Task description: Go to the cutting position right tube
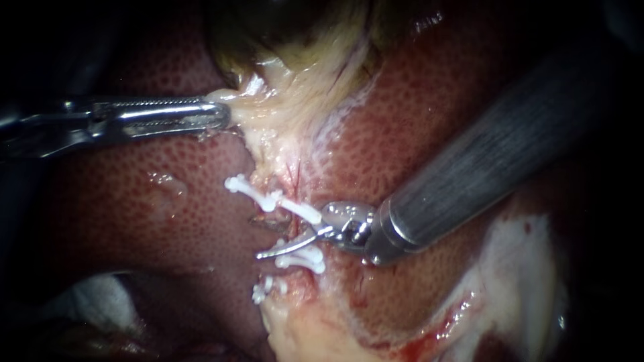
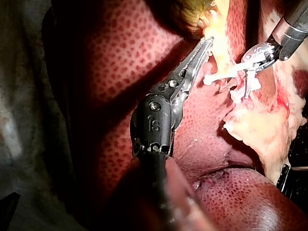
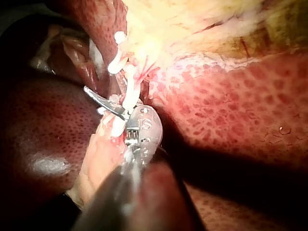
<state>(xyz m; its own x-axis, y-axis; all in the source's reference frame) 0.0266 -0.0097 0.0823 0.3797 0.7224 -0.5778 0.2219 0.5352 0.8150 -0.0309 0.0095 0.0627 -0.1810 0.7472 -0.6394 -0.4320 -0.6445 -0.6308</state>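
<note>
Our left instrument (image 1: pixel 218 114) lay across the liver (image 1: pixel 134 201), its jaws closed tight on the pale tissue (image 1: pixel 268 107) below the gallbladder (image 1: pixel 282 27). From that tissue the tube (image 1: pixel 285 175) ran down the middle, with three white clips (image 1: pixel 272 199) across it. Our right instrument (image 1: pixel 272 238) entered from the upper right, its blades parted a little. The tube sat between them, in the gap between the upper two clips. We could not tell whether the blades touched it.
</note>
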